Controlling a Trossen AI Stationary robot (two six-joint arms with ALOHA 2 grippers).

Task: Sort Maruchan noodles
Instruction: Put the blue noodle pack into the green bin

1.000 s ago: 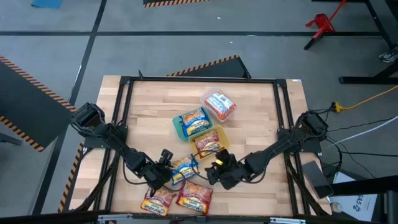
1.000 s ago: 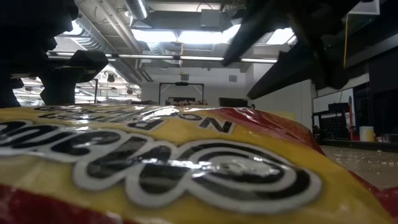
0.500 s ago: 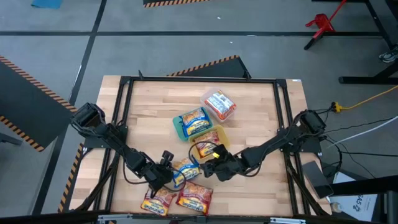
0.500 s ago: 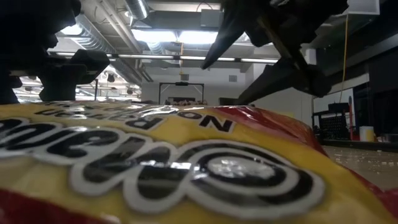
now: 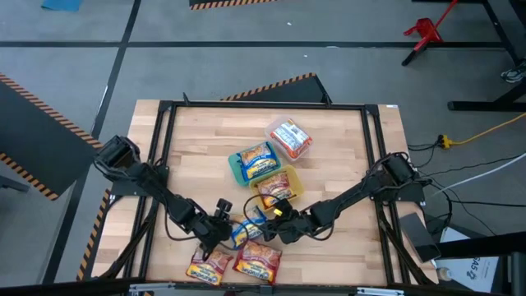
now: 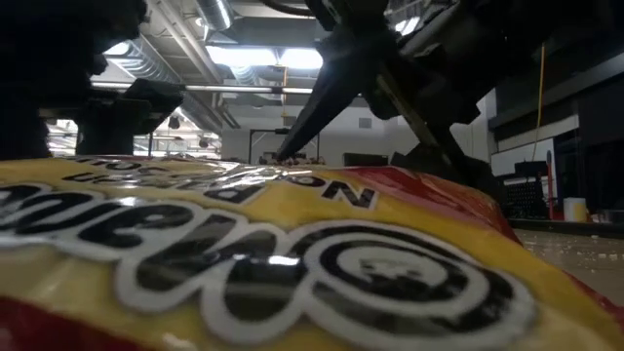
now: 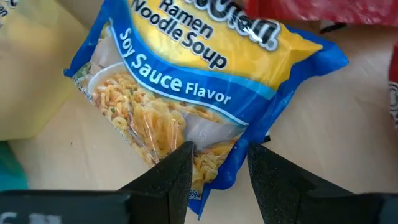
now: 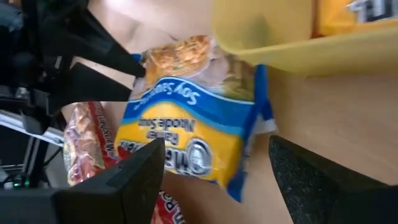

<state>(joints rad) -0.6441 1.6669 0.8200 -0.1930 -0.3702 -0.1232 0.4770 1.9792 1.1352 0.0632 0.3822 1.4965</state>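
A blue-and-yellow soy-sauce noodle packet (image 5: 246,228) (image 7: 186,81) (image 8: 186,130) lies flat near the table's near edge. My left gripper (image 5: 226,236) (image 7: 217,177) is shut on its end. My right gripper (image 5: 272,228) (image 8: 214,180) is open beside the packet's opposite end, fingers spread wide and touching nothing. Two orange-red packets (image 5: 209,265) (image 5: 257,261) lie flat at the near edge. One of them (image 6: 292,263) fills the low view. Other packets lie in a teal container (image 5: 235,168), a yellow container (image 5: 292,182) and a clear container (image 5: 289,137). My left gripper pinches the blue packet between its two fingers at the corner of one short end (image 7: 214,163), by the sealed edge. The fingers (image 7: 171,180) come slanting from the table's left. The packet lies flat on the table.
The three containers sit close together around mid-table. The yellow container's rim (image 8: 267,43) is right by the blue packet's end. A black frame (image 5: 263,105) borders the table. Bare wood shows at the far left and the right.
My right gripper has moved toward the table's left and a little nearer, closing in on the blue packet, with its fingers still spread. My left gripper and the packet have shifted slightly toward the table's right.
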